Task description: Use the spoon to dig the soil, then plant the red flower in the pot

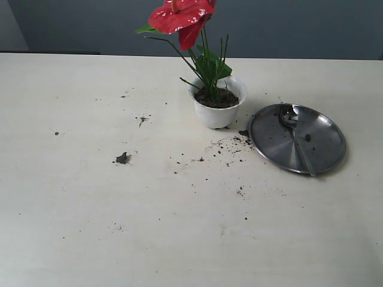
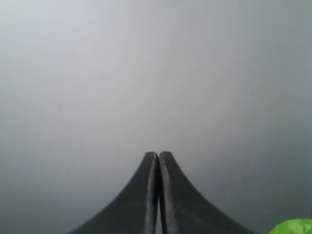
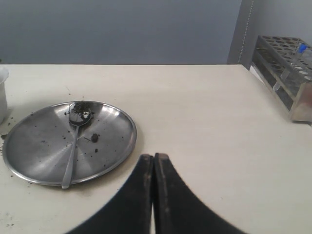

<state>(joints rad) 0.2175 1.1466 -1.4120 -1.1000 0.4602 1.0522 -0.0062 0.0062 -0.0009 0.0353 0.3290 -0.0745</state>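
The tabletop appears as the planting job looks all but finished. Neither arm shows in the exterior view. Digging and planting both appear done, and any next move would seem to call for no more than a check that the plant stands firm, perhaps with a sweep of the spilled earth.

The steel plate lies right of the middle, toward the far edge, just beside the pot and seemingly apart from it. The red flower stands upright in the pot. Its glossy blooms lean left on thin green stems above a dark leaf, and their tops are cut off by the picture's edge. The pot, white with a scalloped rim, sits near the far edge, a little right of centre.

The left gripper is pressed together and holds nothing, facing only a blank grey blur. The right gripper is likewise closed and empty, hovering near the plate. The spoon rests on the plate, bowl toward the far edge and flecked with earth, handle reaching the near rim.

The soil fills the pot to below the rim around the stems. Loose crumbs speckle the tabletop between pot and plate and out toward the left.
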